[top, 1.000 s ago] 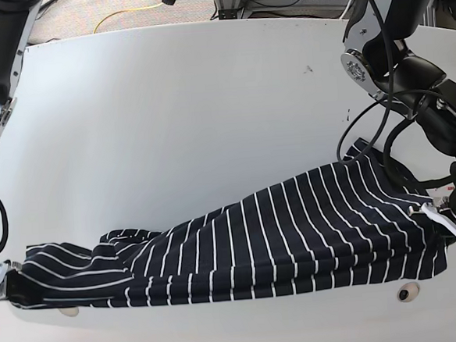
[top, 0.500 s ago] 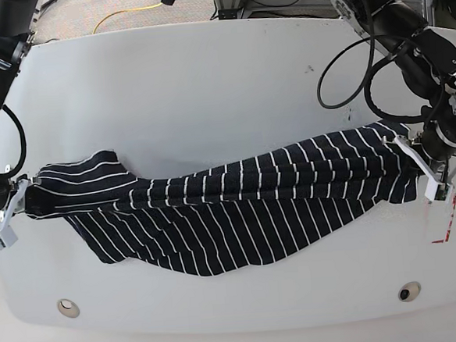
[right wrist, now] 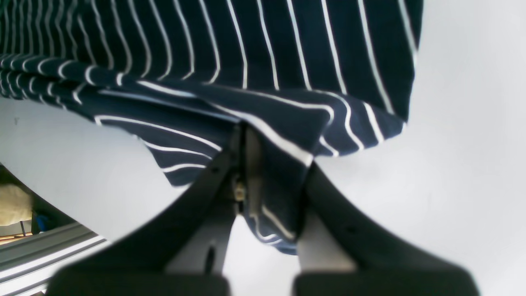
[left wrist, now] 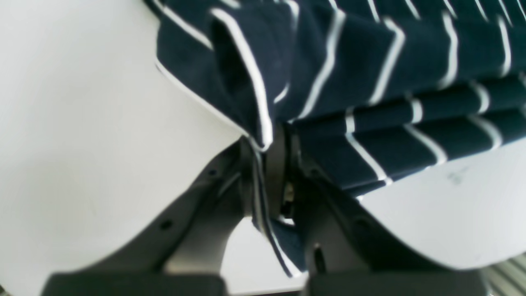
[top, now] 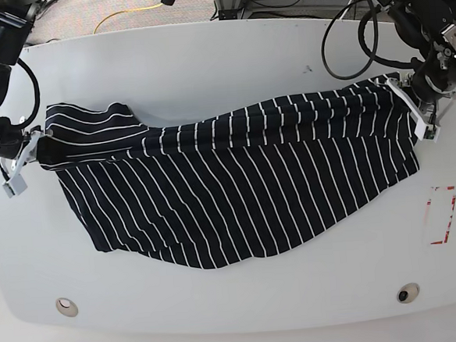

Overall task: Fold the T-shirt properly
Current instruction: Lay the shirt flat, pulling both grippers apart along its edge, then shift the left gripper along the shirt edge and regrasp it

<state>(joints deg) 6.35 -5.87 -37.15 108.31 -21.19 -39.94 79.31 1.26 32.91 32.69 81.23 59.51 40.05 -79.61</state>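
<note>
White and curved, the tabletop [top: 205,71] carries the T-shirt [top: 237,194], which is stretched across its middle between the two arms, its lower body draped over the surface in a loose, uneven sheet. The left end effector [top: 420,118] is clenched on one bunched end of the fabric, and the right end effector [top: 20,166] is likewise clamped on the opposite end; both wrist views show cloth pinched between the closed jaws. Judging by the lie of the cloth, the work looks early: the garment is only being spread taut, with wrinkles along the held edge. No neat fold is visible yet, so flattening and all the folding seem to remain.
</note>
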